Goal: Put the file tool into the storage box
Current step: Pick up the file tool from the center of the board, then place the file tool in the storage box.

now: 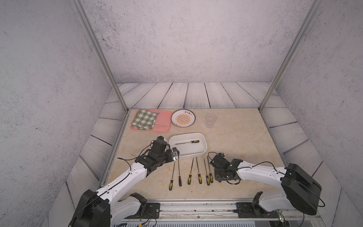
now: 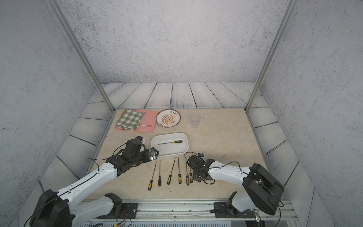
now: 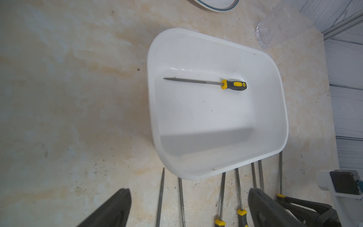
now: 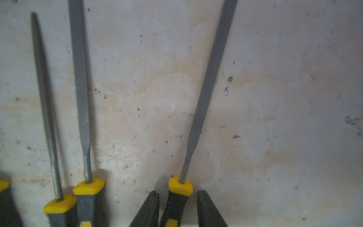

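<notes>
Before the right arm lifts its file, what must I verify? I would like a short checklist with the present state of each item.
1. Right gripper astride the handle of the rightmost file: ok.
2. Jaws firmly shut on that handle: not ok, narrow gaps show on both sides.
3. Neighbouring file apart from the fingers: ok.
4. Storage box has room: ok, only one file lies inside.
5. Left gripper open and holding nothing: ok.
6. Left gripper out of the path to the box: cannot tell, it is at the box's near corner.
</notes>
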